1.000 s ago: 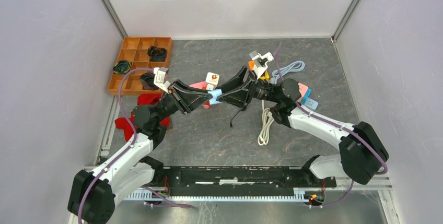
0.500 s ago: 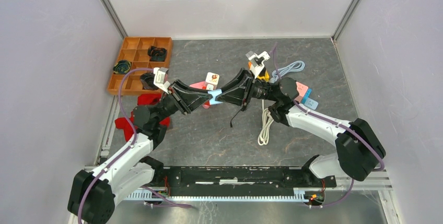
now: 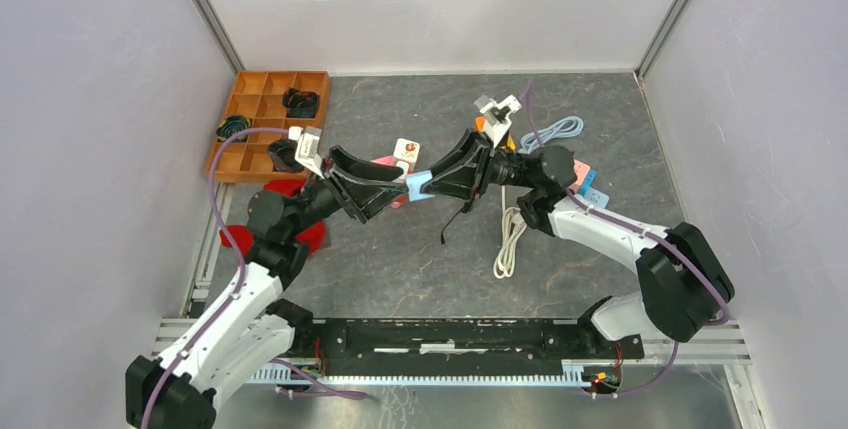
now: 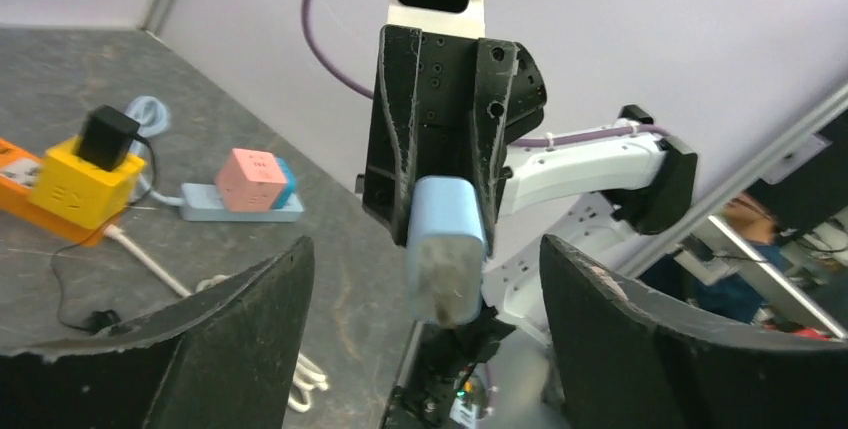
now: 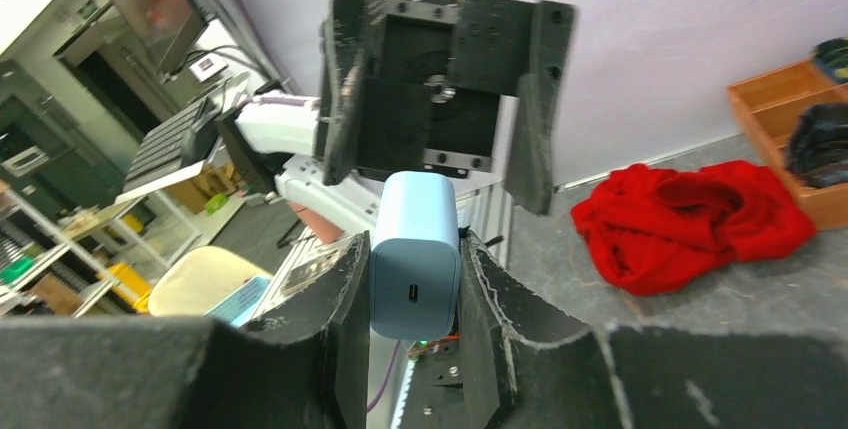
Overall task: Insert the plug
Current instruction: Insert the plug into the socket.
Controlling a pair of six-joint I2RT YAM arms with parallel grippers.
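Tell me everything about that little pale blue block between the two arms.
The pale blue block is a small, smooth plastic charger with rounded corners and a slot port in one end. It hangs above the table, clamped on two sides by the right gripper; the open left gripper flanks it without touching.

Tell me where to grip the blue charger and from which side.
Grip the charger across its two flat, parallel sides, coming from the port end, as the right end effector does now. Those faces seat squarely between the fingers and leave the far end free.
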